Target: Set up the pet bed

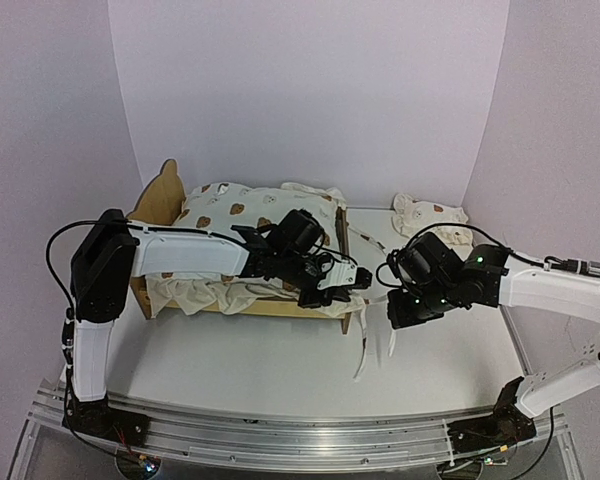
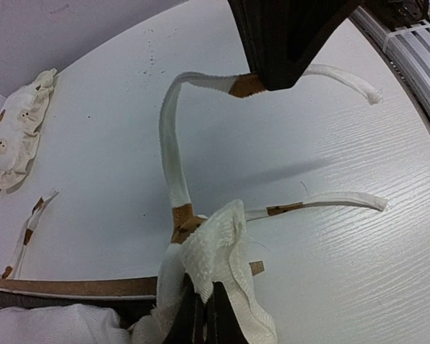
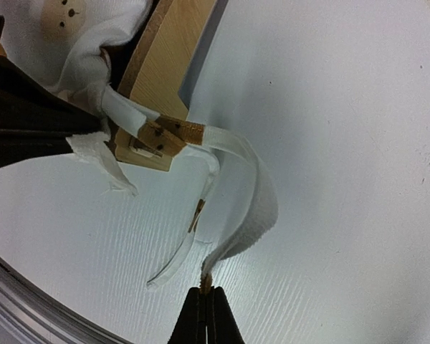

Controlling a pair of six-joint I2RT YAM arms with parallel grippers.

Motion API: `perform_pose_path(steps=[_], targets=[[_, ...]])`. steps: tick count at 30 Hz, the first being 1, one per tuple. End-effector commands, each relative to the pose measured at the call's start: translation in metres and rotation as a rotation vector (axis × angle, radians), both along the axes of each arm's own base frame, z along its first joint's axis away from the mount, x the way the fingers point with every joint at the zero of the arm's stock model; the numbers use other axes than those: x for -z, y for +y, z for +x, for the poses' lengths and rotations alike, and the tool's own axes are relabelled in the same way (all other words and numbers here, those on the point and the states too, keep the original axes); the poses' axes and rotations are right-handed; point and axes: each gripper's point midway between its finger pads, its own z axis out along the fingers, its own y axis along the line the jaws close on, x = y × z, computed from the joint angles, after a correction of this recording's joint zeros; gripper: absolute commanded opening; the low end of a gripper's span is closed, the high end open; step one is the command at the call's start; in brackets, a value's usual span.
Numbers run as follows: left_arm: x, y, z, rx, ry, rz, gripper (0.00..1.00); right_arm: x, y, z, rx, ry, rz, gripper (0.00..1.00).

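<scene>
pet bed (image 1: 162,198) at 10 o'clock on worktop (image 1: 280,350). left fingers (image 2: 192,319) closed on cushion (image 1: 225,205) corner, right fingers (image 3: 195,319) closed on tie string (image 3: 254,208). risk: opposing pull could drag the light frame, or string slips free.

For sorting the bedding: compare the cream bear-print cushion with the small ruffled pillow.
The large cream bear-print cushion lies rumpled in the light plywood bed frame; the small ruffled bear-print pillow lies on the white table. The cushion trails tie strings; the pillow shows none. Both are cream fabric with brown bears.
</scene>
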Motion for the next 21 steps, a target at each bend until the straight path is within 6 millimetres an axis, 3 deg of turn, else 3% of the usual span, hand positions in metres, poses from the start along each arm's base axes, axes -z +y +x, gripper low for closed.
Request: perform_pose_path(steps=[1,8,10,15,21], targets=[[-0.047,-0.005,0.005,-0.039,0.011,-0.056,0.0,-0.016,-0.008,0.001,0.001,-0.042,0.024,0.0],[-0.092,0.025,0.014,-0.088,0.077,-0.068,0.0,-0.061,-0.015,0.004,-0.06,-0.138,0.032,0.0],[-0.106,0.037,0.021,-0.108,0.084,-0.076,0.0,-0.078,-0.008,0.001,-0.119,-0.157,0.065,0.0],[-0.127,0.075,0.044,-0.176,0.07,-0.077,0.0,-0.113,0.028,-0.007,-0.311,-0.16,0.176,0.0],[-0.121,0.129,0.064,-0.256,0.024,-0.024,0.0,-0.109,0.082,0.011,-0.446,-0.086,0.203,0.0]])
